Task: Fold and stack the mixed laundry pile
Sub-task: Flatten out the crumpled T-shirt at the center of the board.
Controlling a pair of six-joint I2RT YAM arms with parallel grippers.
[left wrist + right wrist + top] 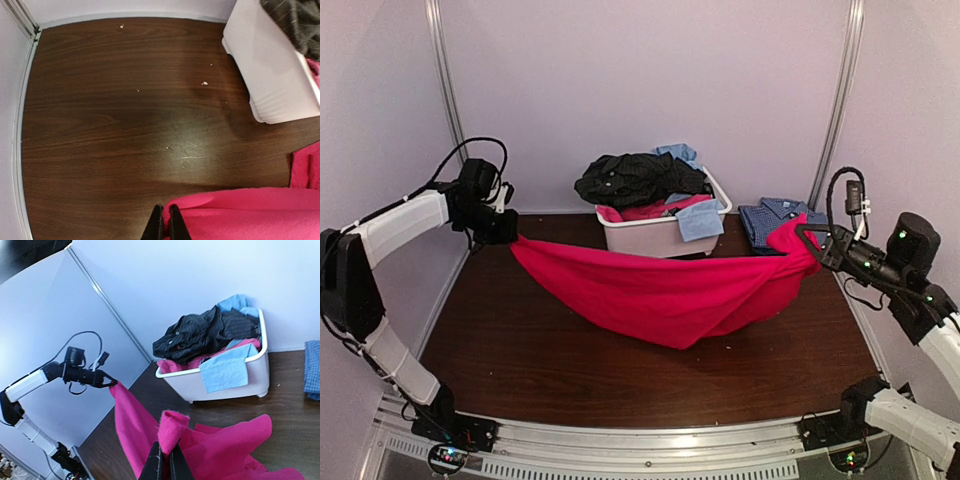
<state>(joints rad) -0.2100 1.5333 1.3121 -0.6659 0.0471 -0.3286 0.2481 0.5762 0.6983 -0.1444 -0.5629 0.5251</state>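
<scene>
The bright pink-red soft cloth garment (670,290) hangs stretched between the two arms. It sags like a hammock, and I cannot tell whether its low middle touches the dark brown wooden desk (570,370) or hangs just above it. It is unfolded, smooth across the span and bunched at both ends. The left end effector (510,232) is clenched on its left corner, and the right end effector (812,245) is clenched on a gathered wad at its right end.

Behind it, the white rectangular plastic tub (655,238) holds most of the mixed laundry pile. A crumpled black pinstriped garment (635,178) lies on top, light blue cloth (700,220) drapes over the rim, and more pink shows beneath. Right of the tub, a blue checked shirt (775,222) lies flat on the desk, apparently folded.

I judge the task early: perhaps one piece done, one in hand, the rest waiting in the tub.
</scene>
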